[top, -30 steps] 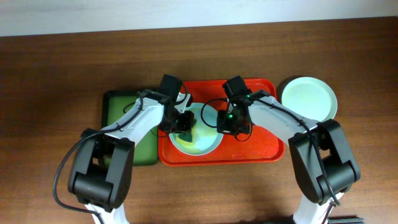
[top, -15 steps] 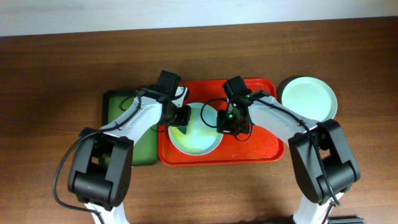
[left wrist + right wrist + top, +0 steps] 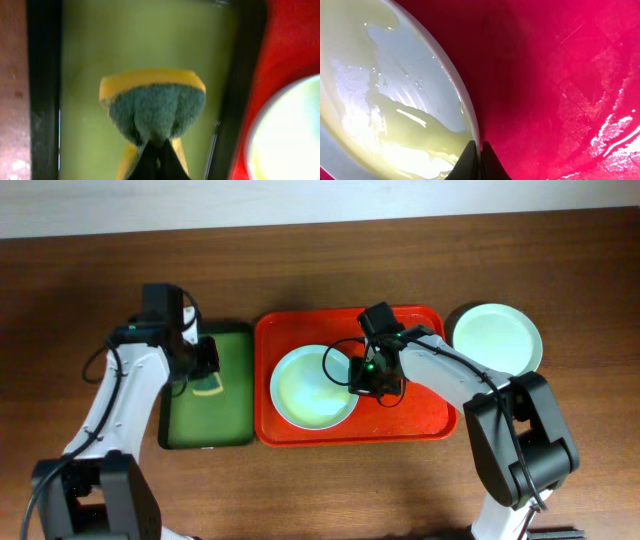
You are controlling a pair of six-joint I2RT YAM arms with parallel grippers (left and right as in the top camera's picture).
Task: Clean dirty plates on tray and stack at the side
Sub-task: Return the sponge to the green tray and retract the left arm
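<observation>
Sponge [image 3: 155, 107] and left gripper [image 3: 160, 161] have left the red tray [image 3: 420, 418]. A second ago the left arm reached in over the plate [image 3: 310, 390], and half a second ago it was at the plate's left edge. Now the arm has swung out to the left, and the gripper hangs over the green tray [image 3: 235, 415] that sits beside the red one on the table [image 3: 300, 270]. Its fingers are clamped on the sponge, which is folded, with a yellow body and a green scouring face turned toward the wrist camera. The sponge does not touch the green tray's floor.

With the arm gone, the whole plate shows from overhead, where before its left half was covered. It lies in the left half of the red tray, in the same place as a second ago. The right wrist view shows it wet, with a yellowish film across its bowl.

The right gripper [image 3: 476, 150] has not shifted over the second. Its fingers are pressed together on the plate's right rim, low over the red tray's floor, which has wet streaks on it.

A second plate [image 3: 495, 340], pale mint, sits on the table just off the red tray's right end, unmoved. Whether anything lies stacked under it cannot be told.
</observation>
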